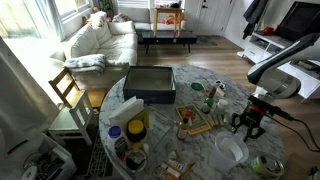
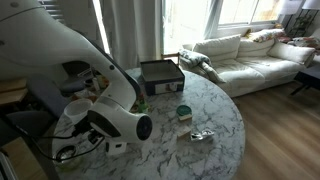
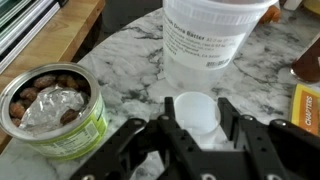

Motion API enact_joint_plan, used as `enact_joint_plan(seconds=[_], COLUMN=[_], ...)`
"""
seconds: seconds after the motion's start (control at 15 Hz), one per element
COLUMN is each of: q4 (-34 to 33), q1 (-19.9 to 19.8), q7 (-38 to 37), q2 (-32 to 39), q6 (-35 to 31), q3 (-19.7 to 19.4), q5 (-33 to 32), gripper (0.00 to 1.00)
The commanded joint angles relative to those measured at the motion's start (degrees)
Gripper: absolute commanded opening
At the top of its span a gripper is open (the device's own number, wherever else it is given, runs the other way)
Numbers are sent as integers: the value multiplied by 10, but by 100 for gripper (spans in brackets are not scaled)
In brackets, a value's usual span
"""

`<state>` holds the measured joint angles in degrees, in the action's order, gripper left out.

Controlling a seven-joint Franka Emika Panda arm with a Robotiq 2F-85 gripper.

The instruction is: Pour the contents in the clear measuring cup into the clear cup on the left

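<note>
Can [image 3: 50,110]: brown pieces, foil | measuring cup [image 3: 210,45]: contents unclear

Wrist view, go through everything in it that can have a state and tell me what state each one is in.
hand: closed on the small cup.
small cup: gripped by the hand, contents not clear.
green can: upright, open, holding brown pieces and crumpled foil.
large clear container: upright on the marble table, top out of frame.
</note>
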<state>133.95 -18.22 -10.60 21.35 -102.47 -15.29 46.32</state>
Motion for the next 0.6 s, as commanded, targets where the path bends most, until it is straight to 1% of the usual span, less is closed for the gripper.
enact_joint_plan(seconds=[0.0, 0.4, 0.47, 0.53], q4=[-11, -18, -18, -19], q1=[-14, -24, -24, -24], q7=[51, 113, 116, 121], q2=[30, 56, 58, 61], q6=[24, 36, 35, 35], q3=[-4, -1, -1, -1], q5=[17, 32, 36, 36], gripper=[22, 22, 58, 72])
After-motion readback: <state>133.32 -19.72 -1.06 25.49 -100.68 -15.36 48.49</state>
